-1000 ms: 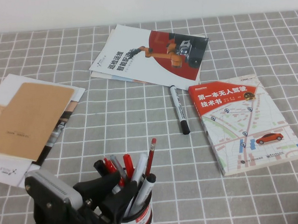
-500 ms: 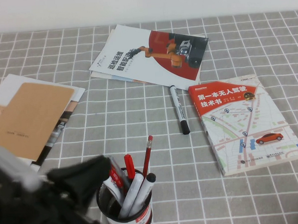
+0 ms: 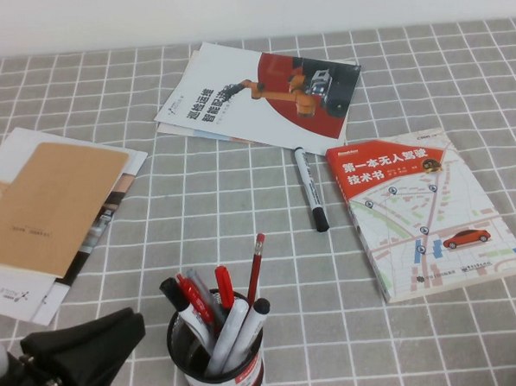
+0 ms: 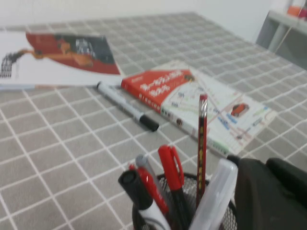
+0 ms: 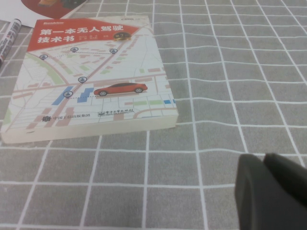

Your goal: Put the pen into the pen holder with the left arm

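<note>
The pen (image 3: 228,331), thick and all white, stands tilted in the black mesh pen holder (image 3: 244,377) near the table's front edge, among red and black pens. My left gripper (image 3: 127,329) is raised at the front left, just left of the holder, shut with nothing in it and apart from the pen. In the left wrist view the pen (image 4: 213,194) leans out of the pen holder (image 4: 229,219) right beside the left gripper (image 4: 261,167). My right gripper (image 5: 261,160) shows only in the right wrist view, shut and empty above bare cloth.
A thin red pencil (image 3: 256,267) sticks up from the holder. A black-capped white marker (image 3: 311,190) lies mid-table beside a red-and-white book (image 3: 423,210). A brochure (image 3: 261,93) lies at the back, and a brown envelope on papers (image 3: 51,204) at the left.
My left gripper has shut and pulled back from over the holder toward the front left corner. The white pen stays standing in the holder.
</note>
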`<move>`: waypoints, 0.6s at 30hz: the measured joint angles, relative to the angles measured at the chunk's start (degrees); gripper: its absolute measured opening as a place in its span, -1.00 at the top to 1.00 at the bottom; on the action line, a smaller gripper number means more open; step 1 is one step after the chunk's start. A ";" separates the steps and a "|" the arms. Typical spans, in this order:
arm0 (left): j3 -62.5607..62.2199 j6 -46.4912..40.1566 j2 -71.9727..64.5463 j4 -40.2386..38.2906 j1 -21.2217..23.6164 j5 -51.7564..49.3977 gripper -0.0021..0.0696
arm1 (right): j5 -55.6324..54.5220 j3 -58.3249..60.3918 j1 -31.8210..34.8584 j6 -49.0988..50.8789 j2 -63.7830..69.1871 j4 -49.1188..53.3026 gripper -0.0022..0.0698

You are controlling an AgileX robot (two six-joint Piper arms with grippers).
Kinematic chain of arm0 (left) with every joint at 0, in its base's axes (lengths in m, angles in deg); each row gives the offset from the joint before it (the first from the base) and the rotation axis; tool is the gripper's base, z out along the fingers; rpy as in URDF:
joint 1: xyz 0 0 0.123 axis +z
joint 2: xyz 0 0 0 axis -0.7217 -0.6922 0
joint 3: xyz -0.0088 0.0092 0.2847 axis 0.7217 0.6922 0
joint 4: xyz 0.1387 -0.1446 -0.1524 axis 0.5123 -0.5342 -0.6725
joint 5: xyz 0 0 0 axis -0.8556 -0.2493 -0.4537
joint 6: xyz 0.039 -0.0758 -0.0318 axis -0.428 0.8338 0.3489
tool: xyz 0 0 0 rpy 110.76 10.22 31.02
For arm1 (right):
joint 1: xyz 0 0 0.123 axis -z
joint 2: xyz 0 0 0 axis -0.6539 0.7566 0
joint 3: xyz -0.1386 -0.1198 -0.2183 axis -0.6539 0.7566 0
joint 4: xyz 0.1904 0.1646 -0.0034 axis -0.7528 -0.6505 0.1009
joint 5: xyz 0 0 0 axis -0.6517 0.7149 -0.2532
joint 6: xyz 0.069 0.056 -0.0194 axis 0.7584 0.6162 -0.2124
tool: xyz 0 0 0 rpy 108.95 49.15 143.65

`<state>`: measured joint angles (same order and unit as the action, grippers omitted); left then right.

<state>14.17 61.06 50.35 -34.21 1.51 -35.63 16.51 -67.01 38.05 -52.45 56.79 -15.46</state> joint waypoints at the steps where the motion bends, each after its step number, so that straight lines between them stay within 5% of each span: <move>1: 0.00 0.00 0.00 0.00 0.00 -0.38 0.94 | 0.00 0.00 0.00 0.00 0.00 0.00 0.98; 18: 0.11 -1.92 1.29 0.00 2.16 7.14 0.94 | 0.00 0.00 0.00 0.00 0.00 0.00 0.98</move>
<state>14.28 59.13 51.64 -34.21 3.67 -28.48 16.51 -67.01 38.05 -52.45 56.79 -15.46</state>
